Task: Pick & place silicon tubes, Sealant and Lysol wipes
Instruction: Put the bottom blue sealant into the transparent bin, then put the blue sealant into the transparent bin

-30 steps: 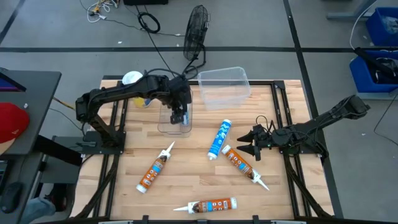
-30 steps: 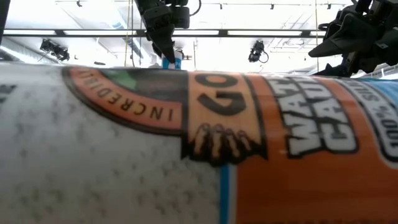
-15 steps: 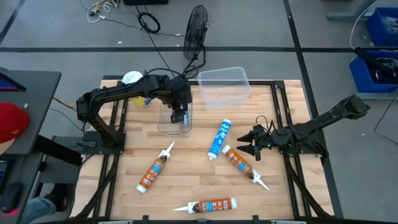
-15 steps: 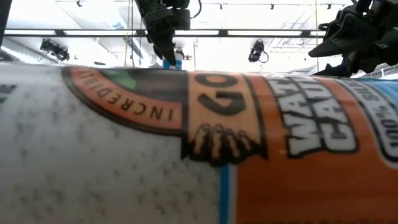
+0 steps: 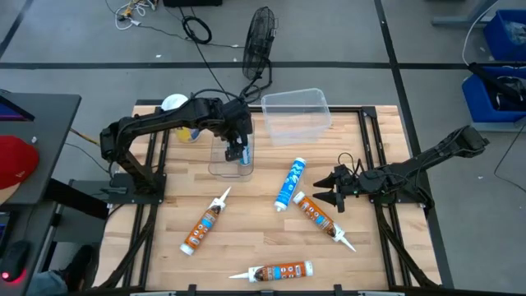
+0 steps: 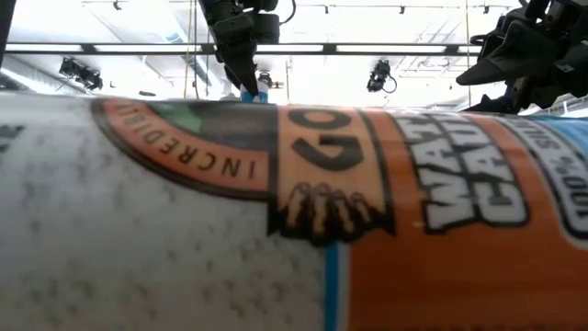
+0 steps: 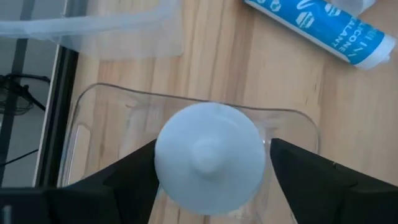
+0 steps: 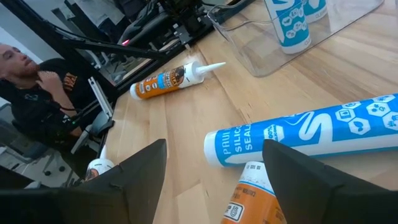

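Left claw [image 5: 239,154] has let go of a blue tube [image 7: 210,157] upright inside the clear bin [image 5: 215,161].
Right claw [image 5: 328,195] is released, near another blue tube [image 5: 289,183] on open tabletop [image 5: 255,230].

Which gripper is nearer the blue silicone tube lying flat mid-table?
Right. The right gripper sits open just beside the blue silicone tube, its fingers pointing at it. The left gripper is farther off, over the small clear bin, open around an upright tube.

arms: two, dark, jointed | left gripper [image 5: 238,153]: black fingers | right gripper [image 5: 322,191]: black, cable looped just behind claw
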